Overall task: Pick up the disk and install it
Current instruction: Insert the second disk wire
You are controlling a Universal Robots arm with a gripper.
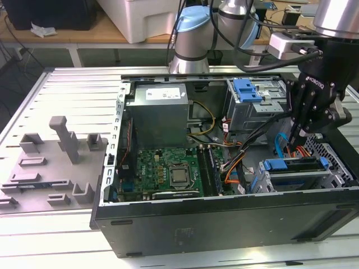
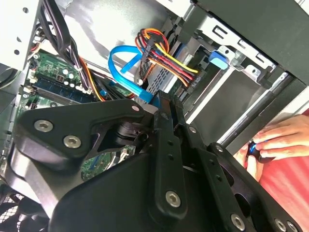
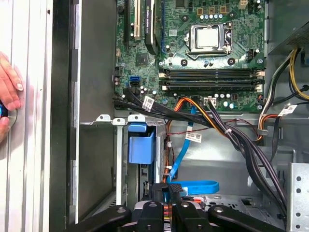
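My pincer (image 1: 296, 138) hung inside the open computer case (image 1: 224, 224), at the end toward the exterior view's right, pressed together, with none of the disk between its tips. The disk (image 1: 294, 175) sat in the lower drive bay just beneath the pincer, a little toward the camera in the exterior view. Its blue carrier rail (image 1: 286, 164) faced up. Long axis ran along that view's left-right, parallel to the case's near wall. A blue data cable (image 3: 193, 185) lay close by the tips. Writing: white sticker on the power supply (image 1: 160, 112) and white lettering on my pincer body, neither read off. A person's hand (image 3: 7, 96) rested on the tabletop (image 1: 73, 89) outside the case.
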